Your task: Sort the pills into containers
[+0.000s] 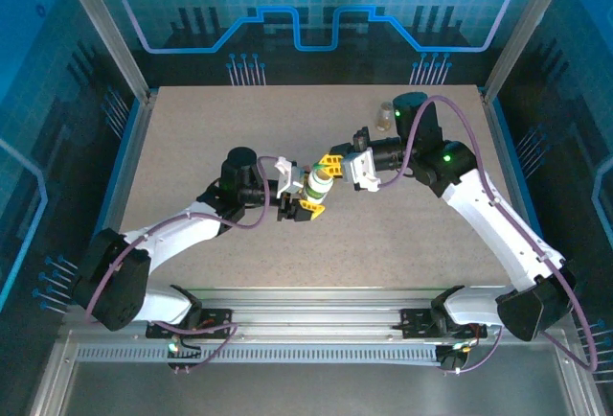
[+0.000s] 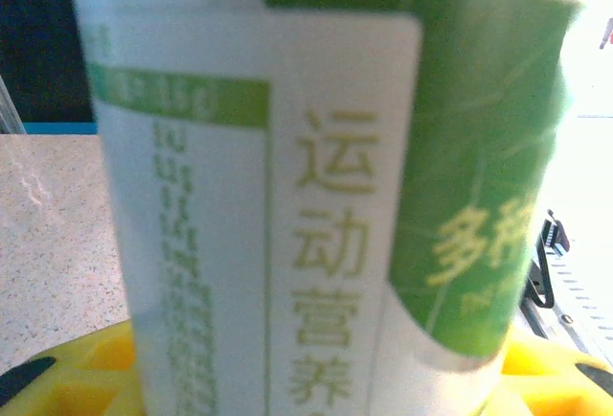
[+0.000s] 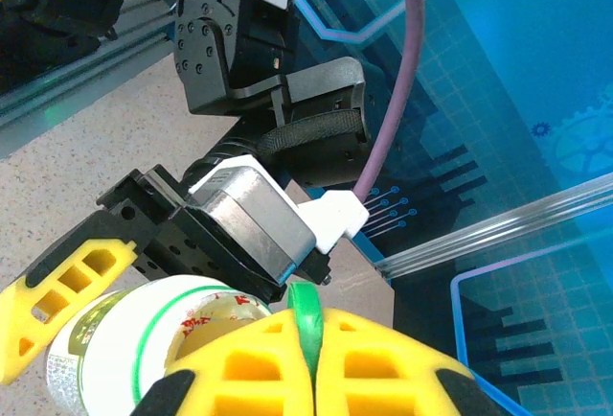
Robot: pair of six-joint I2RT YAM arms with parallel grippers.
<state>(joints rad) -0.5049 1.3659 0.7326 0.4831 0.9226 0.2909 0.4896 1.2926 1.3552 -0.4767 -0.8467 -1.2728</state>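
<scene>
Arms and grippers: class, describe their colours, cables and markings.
The left arm and right arm have white shells, black joints and a looping purple cable. The right arm carries a green light. The left gripper and right gripper each have a black-and-white body and yellow fingers with cut-out cells.

Blue light is glowing from the enclosure walls (image 1: pixel 316 13), the table (image 1: pixel 192 148) lying evenly lit. Up close, the bottle (image 2: pixel 326 196) is blurring — glare is washing out its right edge.
</scene>
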